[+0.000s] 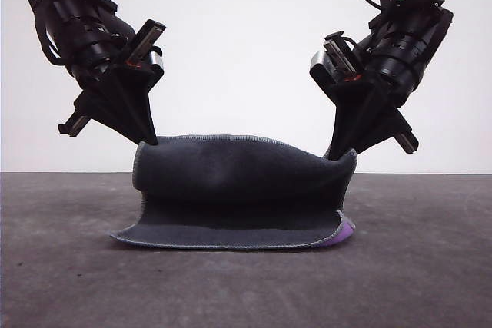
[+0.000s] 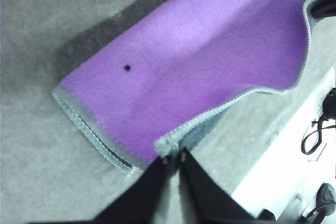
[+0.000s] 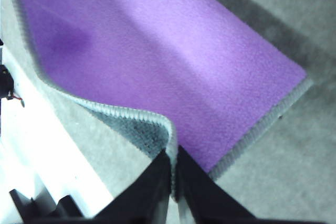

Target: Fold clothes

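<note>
The clothes are one small square cloth (image 1: 238,190), dark grey on the face toward the front camera and bright purple (image 2: 199,61) on the other, with light grey stitched edging. Its far edge is lifted off the grey table and held slack between both arms, while the near part lies flat. My left gripper (image 1: 146,142) is shut on the lifted left corner (image 2: 169,148). On the lifted right corner (image 3: 169,145), my right gripper (image 1: 342,155) is shut too. A bit of purple (image 1: 347,230) peeks out at the cloth's lower right.
The grey felt-like table (image 1: 246,289) stretches around the cloth, with a white wall behind. A white surface with black cables (image 2: 315,129) borders the table in the left wrist view.
</note>
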`<action>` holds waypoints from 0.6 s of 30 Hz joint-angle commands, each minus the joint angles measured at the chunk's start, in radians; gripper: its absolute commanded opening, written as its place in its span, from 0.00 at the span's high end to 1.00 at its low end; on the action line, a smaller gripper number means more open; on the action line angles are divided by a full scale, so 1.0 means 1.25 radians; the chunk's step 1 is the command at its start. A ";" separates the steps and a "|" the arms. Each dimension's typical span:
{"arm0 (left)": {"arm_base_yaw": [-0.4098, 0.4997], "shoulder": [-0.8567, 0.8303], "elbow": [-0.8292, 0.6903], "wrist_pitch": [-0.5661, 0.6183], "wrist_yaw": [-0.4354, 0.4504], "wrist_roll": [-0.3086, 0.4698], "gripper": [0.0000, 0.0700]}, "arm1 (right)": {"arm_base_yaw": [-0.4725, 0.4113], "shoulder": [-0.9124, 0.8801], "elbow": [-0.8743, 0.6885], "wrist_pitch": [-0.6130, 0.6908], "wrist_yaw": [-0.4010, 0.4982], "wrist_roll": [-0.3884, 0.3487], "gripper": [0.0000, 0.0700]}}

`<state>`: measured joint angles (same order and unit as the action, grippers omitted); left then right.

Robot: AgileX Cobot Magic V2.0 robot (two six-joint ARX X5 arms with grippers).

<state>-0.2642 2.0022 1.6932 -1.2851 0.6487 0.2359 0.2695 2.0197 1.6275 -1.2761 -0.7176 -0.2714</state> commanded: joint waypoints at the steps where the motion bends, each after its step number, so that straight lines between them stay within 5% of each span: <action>1: -0.003 0.011 0.015 -0.002 -0.003 0.010 0.58 | 0.003 0.005 0.017 -0.006 -0.014 -0.015 0.77; 3: -0.003 0.011 0.015 -0.001 -0.003 0.010 0.39 | 0.003 0.005 0.017 -0.006 -0.021 -0.015 0.57; 5: -0.003 0.011 0.015 -0.003 -0.003 0.010 0.38 | 0.003 0.005 0.017 -0.006 -0.021 -0.015 0.50; 14: 0.003 0.011 0.016 0.014 -0.004 0.012 0.38 | -0.008 0.005 0.018 0.022 0.009 -0.019 0.47; 18: 0.023 0.011 0.016 0.037 -0.005 0.011 0.37 | -0.027 0.001 0.018 0.053 0.016 -0.014 0.19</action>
<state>-0.2413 2.0022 1.6932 -1.2450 0.6484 0.2365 0.2397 2.0190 1.6276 -1.2136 -0.7015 -0.2811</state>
